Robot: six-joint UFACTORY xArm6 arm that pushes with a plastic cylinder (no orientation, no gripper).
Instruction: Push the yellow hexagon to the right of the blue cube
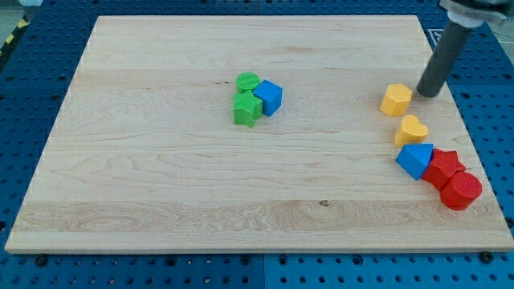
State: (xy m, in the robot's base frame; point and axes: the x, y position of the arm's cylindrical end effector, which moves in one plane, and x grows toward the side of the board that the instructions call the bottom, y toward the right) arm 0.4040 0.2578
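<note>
Tip [425, 94] beside yellow hexagon [395, 99]

Lab: wooden board [161, 185] on blue pegboard [24, 104]

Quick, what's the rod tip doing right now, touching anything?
My tip: holding nothing, just to the view's right of the yellow hexagon; contact cannot be told.

The rod [444, 48] (dark, slanting) runs past the view's top edge.
</note>
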